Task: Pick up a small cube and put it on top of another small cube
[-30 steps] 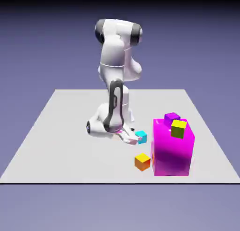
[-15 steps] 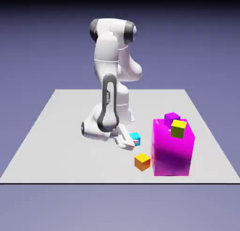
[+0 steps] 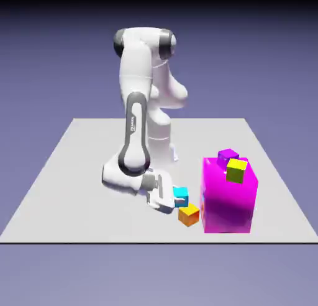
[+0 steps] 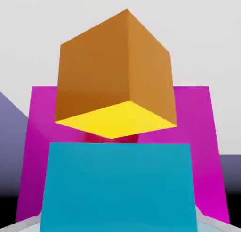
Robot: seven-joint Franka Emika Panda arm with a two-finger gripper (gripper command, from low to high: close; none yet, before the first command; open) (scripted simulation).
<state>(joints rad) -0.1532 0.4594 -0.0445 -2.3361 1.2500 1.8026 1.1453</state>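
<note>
Gripper (image 3: 176,201) closed on the small cyan cube (image 3: 181,195), which I hold low over the bench (image 3: 74,174), just beside the orange cube (image 3: 189,214) and near the big magenta block (image 3: 228,196). In the hand view the cyan cube (image 4: 117,186) fills the foreground, the orange cube (image 4: 115,75) ahead. I judge the cube rigid, light and smooth-sided; flat opposite faces offer the surest hold. Count: one cyan, one orange, one yellow cube (image 3: 236,170), one purple cube (image 3: 228,155), one magenta block.

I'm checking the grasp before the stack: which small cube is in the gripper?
The cyan cube, held in the gripper; the orange cube sits on the table.
</note>
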